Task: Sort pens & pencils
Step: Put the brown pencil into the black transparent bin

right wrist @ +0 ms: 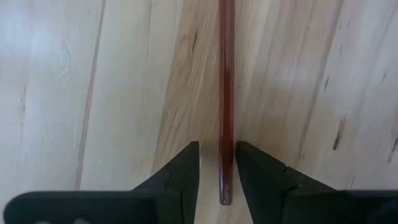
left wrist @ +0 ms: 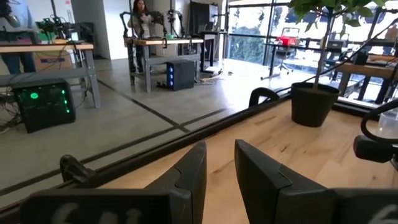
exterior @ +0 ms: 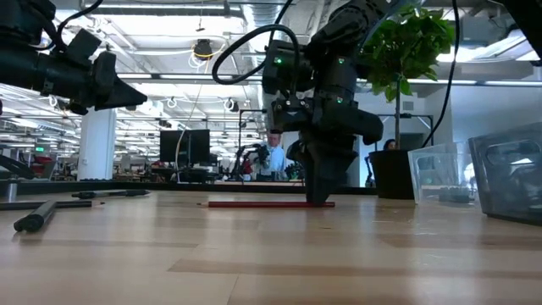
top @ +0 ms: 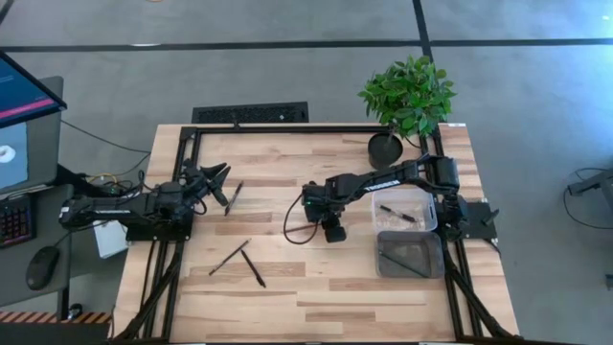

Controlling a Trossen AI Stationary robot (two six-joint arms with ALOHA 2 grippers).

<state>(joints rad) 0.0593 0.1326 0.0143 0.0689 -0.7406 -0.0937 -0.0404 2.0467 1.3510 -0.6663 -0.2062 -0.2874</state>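
Overhead, the right gripper [top: 332, 230] stands mid-table, the left gripper [top: 216, 177] waits beyond, fingers slightly spread. Low view — reddish pencil [exterior: 269, 203] flat on the table [exterior: 279, 254]. Right wrist — fingers straddle the pencil [right wrist: 226, 99] near its end, not yet pinching; judged light, stiff, slippery — better gripped nearer mid-shaft

Bright, even indoor lighting.
Lit by ceiling lamps [exterior: 201, 47]; faint shadows on the table [top: 326, 297]; blurred in the low view's foreground.
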